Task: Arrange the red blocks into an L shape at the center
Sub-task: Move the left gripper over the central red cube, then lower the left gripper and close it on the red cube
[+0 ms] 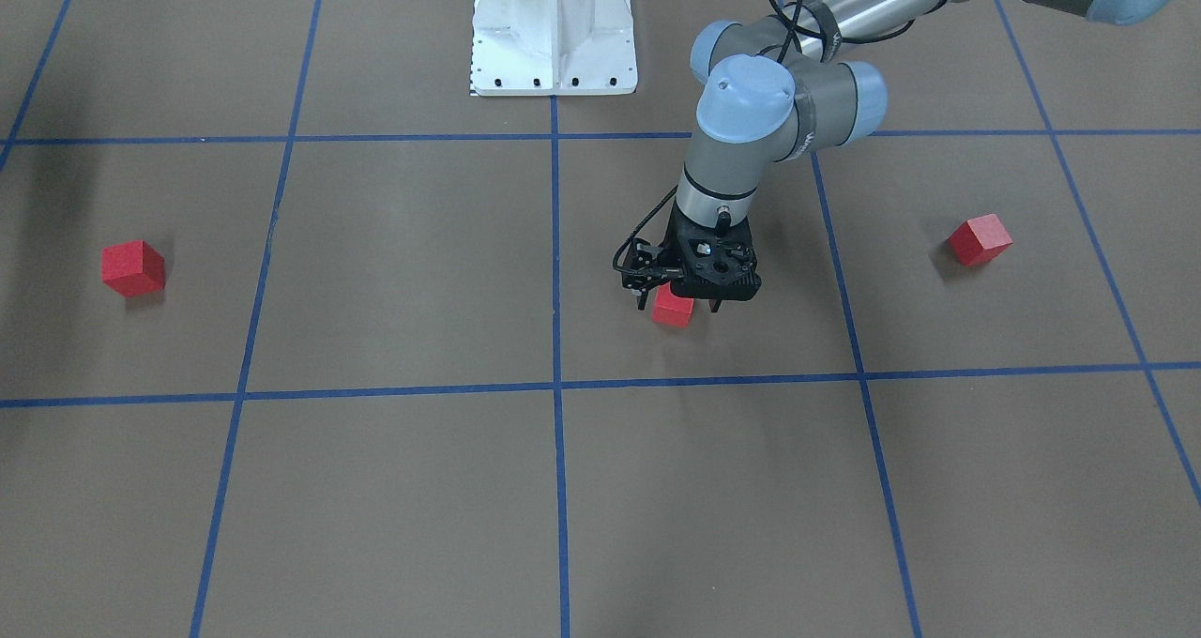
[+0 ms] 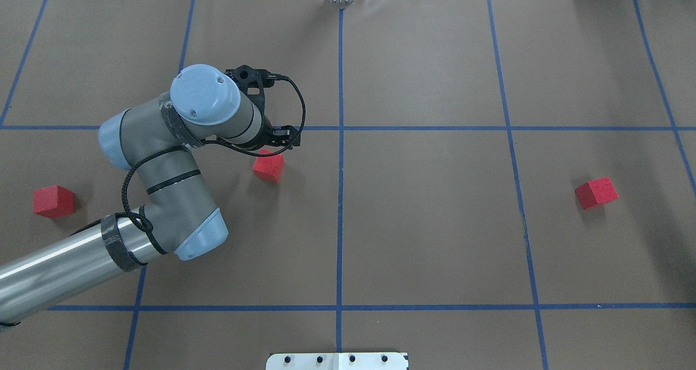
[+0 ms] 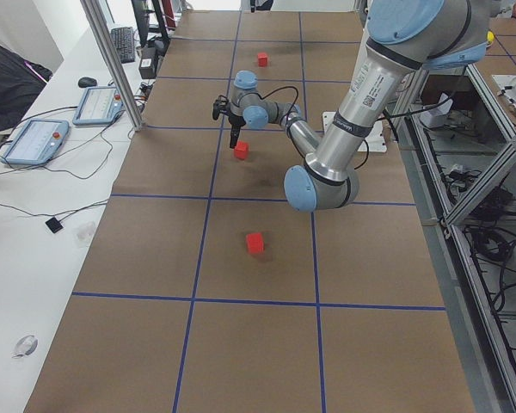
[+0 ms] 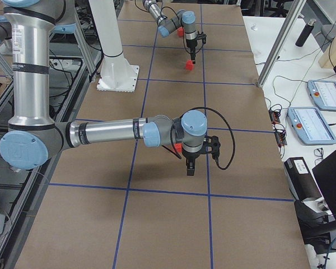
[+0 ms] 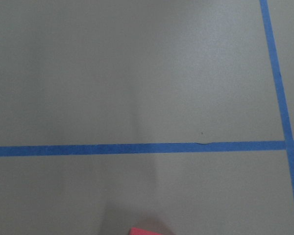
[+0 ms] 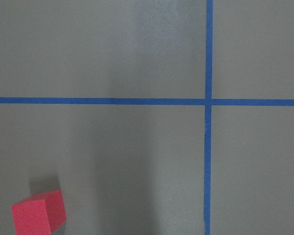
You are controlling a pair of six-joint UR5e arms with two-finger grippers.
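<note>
- Lowering squarely onto the cube looks like the step in hand. The left gripper (image 1: 677,305) has its jaws apart and holds nothing, with one finger on either side of the nearest red block (image 1: 673,311). The fingertips do not yet reach down its sides but hang just above it.
- That block rests on the brown gridded surface (image 2: 435,223) near the center crossing (image 1: 556,387). It is on the robot's left of the crossing, a little toward the base, and clear of the tape lines.
- In the overhead view the block seems slightly turned against the grid. The wrist should match that turn so the pads meet two opposite flat faces rather than corners, or the cube may twist or slip out as the jaws close.
- Setting it down with its edges parallel to the tape at the crossing would make it easier to butt the other two against it for the L.
- The blocks are small matte red cubes, plain, crisp-edged and alike.
- The second red block (image 1: 980,240) sits well out on the robot's left of the crossing and the third red block (image 1: 133,268) well out on its right. None of the three touches another.
- The right gripper (image 4: 189,168) shows mainly in the right side view, on the robot's right of the crossing. Whether it is open or closed cannot be told.
</note>
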